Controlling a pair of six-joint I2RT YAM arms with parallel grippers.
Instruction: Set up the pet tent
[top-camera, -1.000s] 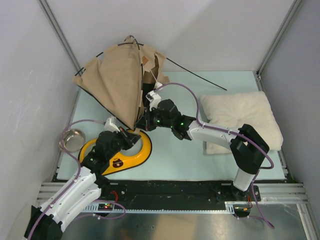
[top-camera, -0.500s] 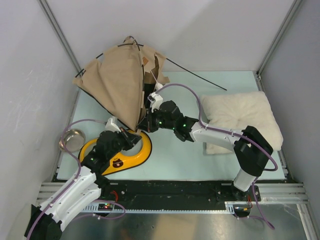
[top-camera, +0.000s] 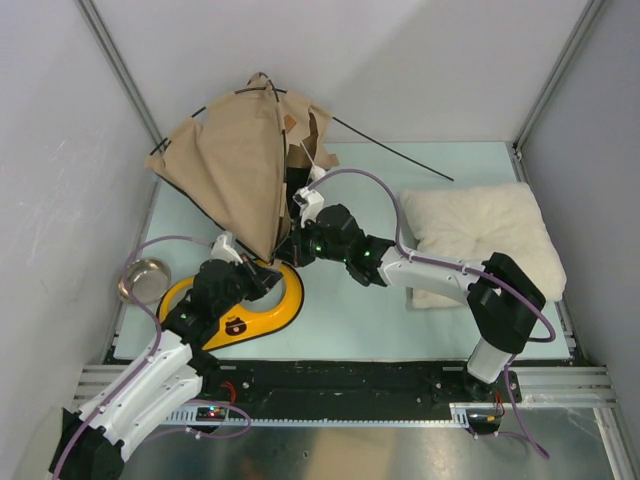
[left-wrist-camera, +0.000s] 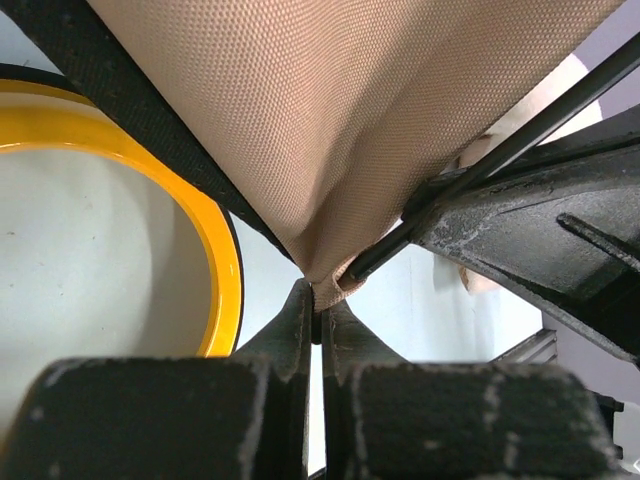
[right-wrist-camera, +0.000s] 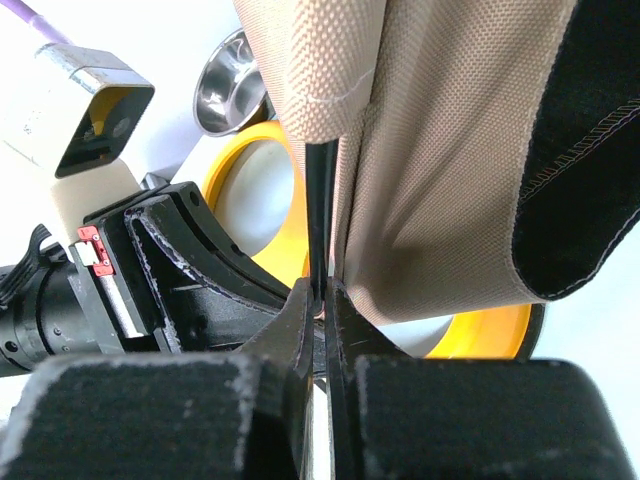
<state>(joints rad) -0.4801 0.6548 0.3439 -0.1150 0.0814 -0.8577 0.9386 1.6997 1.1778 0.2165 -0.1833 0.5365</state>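
Leaning at the far left of the tabletop (top-camera: 400, 310), the pet tent (top-camera: 235, 165) hangs its lowest corner over the yellow feeder (top-camera: 292, 292). The left gripper (left-wrist-camera: 315, 312) is pinched tight on that fabric tip; the right gripper (right-wrist-camera: 322, 300) is clamped on the black pole (right-wrist-camera: 318, 200) beside it.

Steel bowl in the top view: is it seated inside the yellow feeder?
No, the steel bowl sits on the table beside the left end of the yellow feeder, outside its rim.
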